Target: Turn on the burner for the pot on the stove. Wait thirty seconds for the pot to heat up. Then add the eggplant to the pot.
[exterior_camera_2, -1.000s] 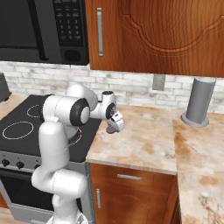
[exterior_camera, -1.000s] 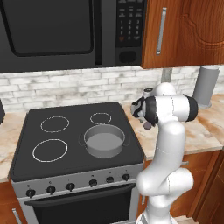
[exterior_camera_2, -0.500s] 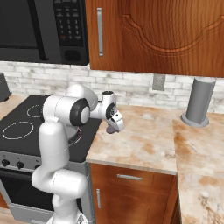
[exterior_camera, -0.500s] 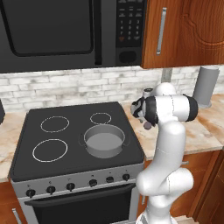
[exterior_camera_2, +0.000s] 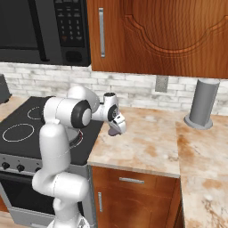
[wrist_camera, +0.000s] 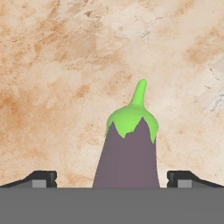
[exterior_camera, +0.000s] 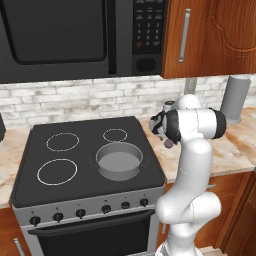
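The grey pot (exterior_camera: 119, 161) sits on the front right ring of the black stove (exterior_camera: 60, 187), whose knobs line its silver front strip. My gripper (exterior_camera: 167, 139) (exterior_camera_2: 116, 127) hovers low over the marble counter just right of the stove, pointing down. The purple eggplant (wrist_camera: 129, 153) with its green stem end lies between the two fingertips, with a gap on each side, so the gripper (wrist_camera: 111, 181) is open around it. A bit of the eggplant (exterior_camera_2: 117, 132) (exterior_camera: 170, 144) peeks out under the hand.
A tall grey cylinder (exterior_camera_2: 201, 103) (exterior_camera: 235, 97) stands at the back of the counter to the right. The black microwave (exterior_camera: 75, 35) and wooden cabinets (exterior_camera_2: 160, 35) hang above. The counter (exterior_camera_2: 147, 147) stretches right of the stove.
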